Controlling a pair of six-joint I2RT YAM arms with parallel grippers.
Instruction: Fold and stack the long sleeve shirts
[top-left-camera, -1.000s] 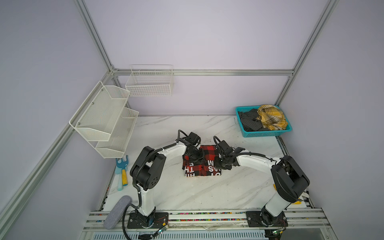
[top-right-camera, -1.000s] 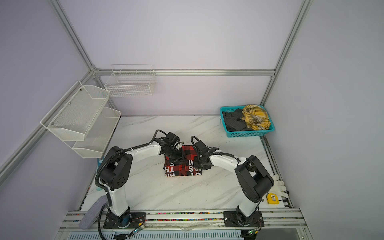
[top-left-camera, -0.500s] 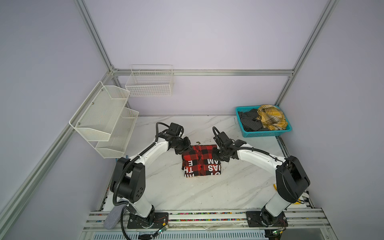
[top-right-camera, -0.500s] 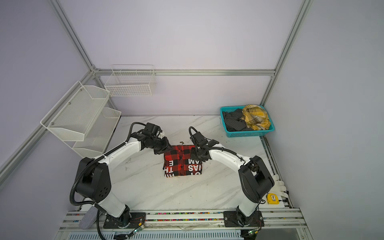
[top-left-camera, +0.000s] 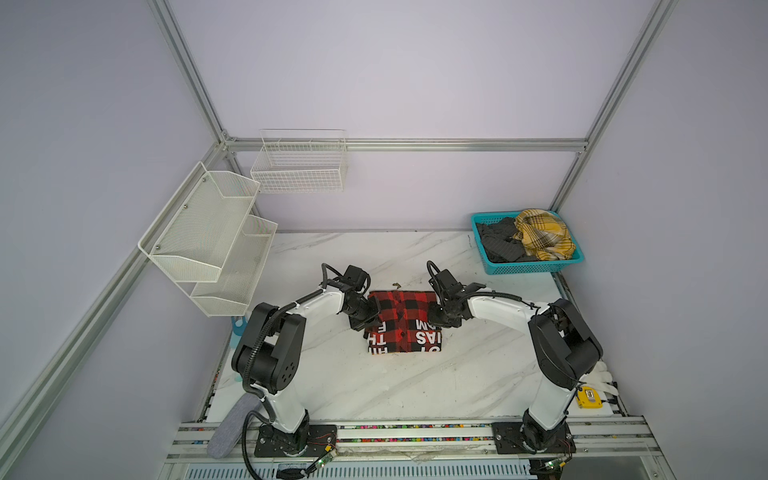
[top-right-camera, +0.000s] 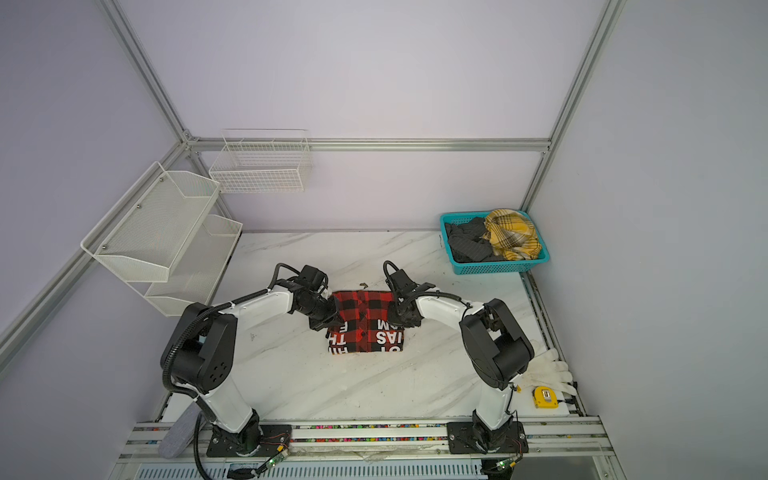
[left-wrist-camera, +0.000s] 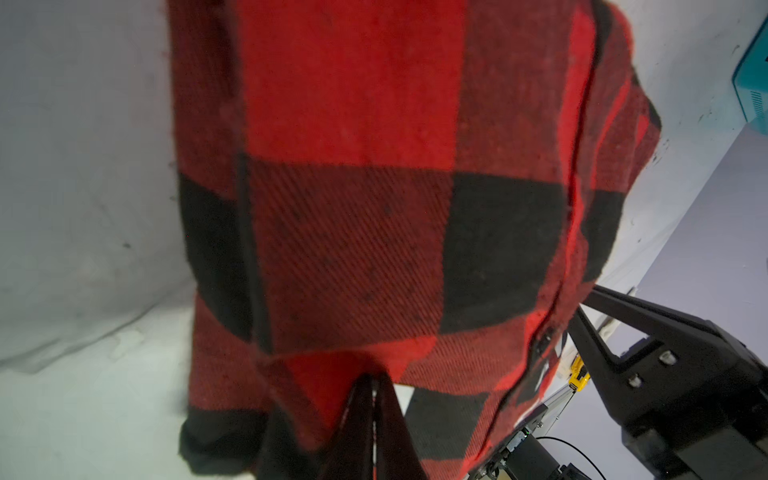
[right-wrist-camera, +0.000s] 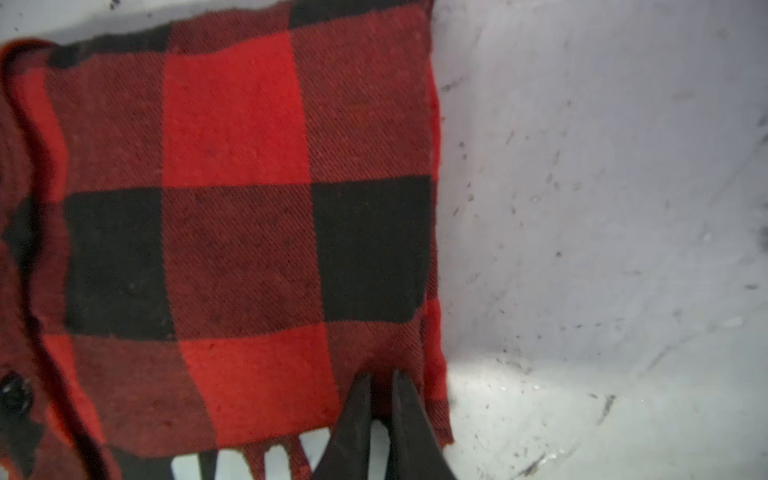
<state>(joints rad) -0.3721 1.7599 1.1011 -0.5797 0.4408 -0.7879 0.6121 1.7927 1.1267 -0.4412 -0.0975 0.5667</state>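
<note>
The red-and-black check shirt (top-left-camera: 403, 322) lies folded into a rectangle at the centre of the table (top-left-camera: 374, 386). The left end effector (top-left-camera: 371, 323) is pinched shut on the shirt's left edge, and the right end effector (top-left-camera: 437, 319) is narrowed onto a pucker of cloth at its right edge. For a neat fold, both should probably lift together and level, keeping the layers aligned. The yellow plaid shirt (top-left-camera: 542, 232) and dark grey shirt (top-left-camera: 498, 243) sit in the teal basket (top-left-camera: 532, 268) at the upper right.
</note>
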